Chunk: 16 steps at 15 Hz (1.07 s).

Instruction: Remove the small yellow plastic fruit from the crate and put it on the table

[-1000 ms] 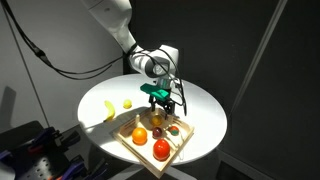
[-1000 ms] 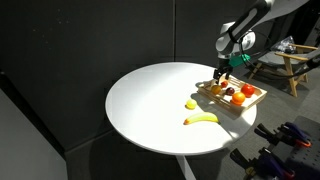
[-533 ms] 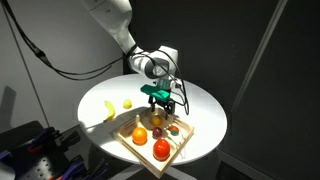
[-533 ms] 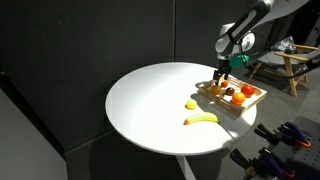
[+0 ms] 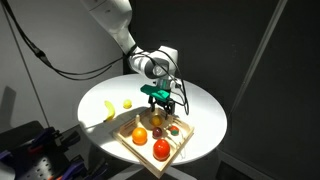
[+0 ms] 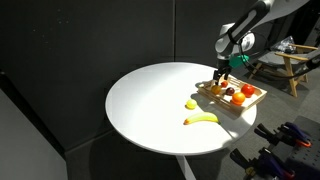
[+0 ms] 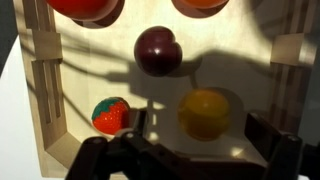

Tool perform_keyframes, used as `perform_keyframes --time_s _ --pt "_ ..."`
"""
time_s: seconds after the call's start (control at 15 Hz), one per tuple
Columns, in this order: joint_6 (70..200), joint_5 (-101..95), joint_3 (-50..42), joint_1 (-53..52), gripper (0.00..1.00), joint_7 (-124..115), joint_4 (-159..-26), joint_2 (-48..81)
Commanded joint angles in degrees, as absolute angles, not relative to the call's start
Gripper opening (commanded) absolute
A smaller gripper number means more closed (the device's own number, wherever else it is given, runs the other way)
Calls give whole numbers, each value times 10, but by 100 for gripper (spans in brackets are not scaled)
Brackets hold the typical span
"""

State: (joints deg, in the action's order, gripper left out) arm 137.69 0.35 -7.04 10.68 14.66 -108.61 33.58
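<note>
The small yellow plastic fruit [image 7: 205,112] lies on the floor of the light wood crate [image 7: 42,100], shown in the wrist view. My gripper [image 7: 200,146] is open just above it, one finger on each side, not touching it. In both exterior views the gripper [image 5: 160,108] [image 6: 222,78] hangs low over the crate [image 5: 135,152] [image 6: 225,106], which stands on the round white table [image 5: 205,110] [image 6: 150,100].
In the crate are also a dark purple fruit [image 7: 158,50], a red and green strawberry-like piece [image 7: 110,115], an orange fruit [image 5: 139,135] and a red fruit [image 5: 161,149]. A yellow banana [image 5: 108,110] [image 6: 202,119] and a tinier yellow round fruit [image 5: 127,103] [image 6: 191,104] lie on the table.
</note>
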Motion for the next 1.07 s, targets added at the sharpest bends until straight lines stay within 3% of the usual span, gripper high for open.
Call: perform_keyframes --time_s 0.0,1.0 --pt "1380 -2 -58 117 100 147 -1083 336" --pt "1404 -6 -48 120 100 157 -1060 368"
